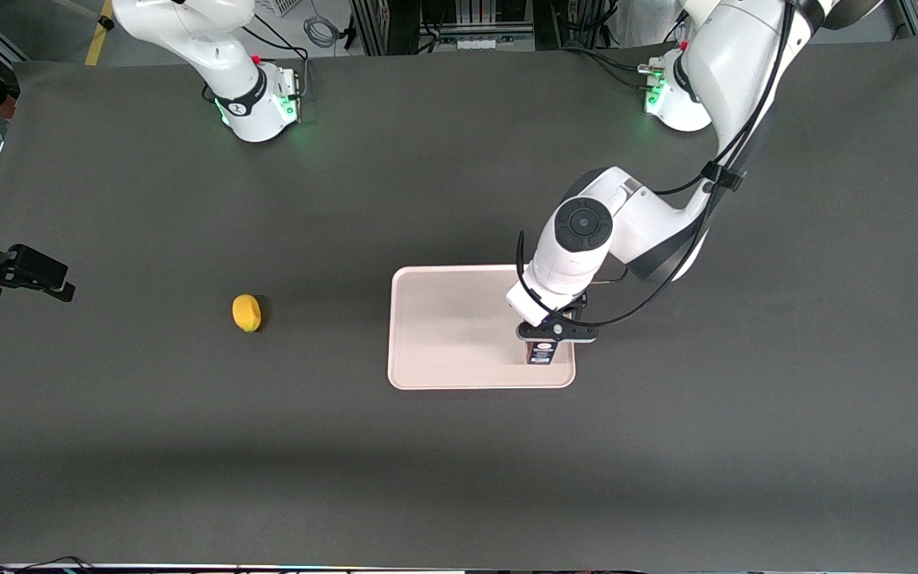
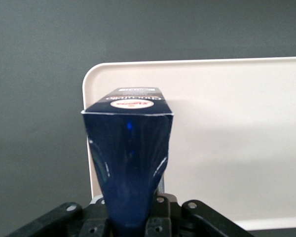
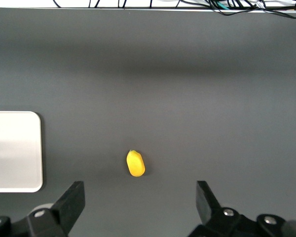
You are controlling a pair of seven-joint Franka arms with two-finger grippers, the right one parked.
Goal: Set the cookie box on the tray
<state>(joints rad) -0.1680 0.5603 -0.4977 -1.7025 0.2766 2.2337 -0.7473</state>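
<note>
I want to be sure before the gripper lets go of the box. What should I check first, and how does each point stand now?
1. Gripper clamped on the cookie box: ok.
2. Box over the tray, inside its rim: ok, though close to a corner.
3. Box resting on the tray floor: cannot tell.
4. Box upright, not tilted: ok.
5. Lemon well away, toward the parked arm's end: ok.

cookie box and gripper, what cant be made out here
- Whether the cookie box touches the tray: front view, gripper covers its top; wrist view, its underside is hidden.
- Box's cookie picture: no view shows that face.
- Fingertips: wrist view, cut off by the edge.
</note>
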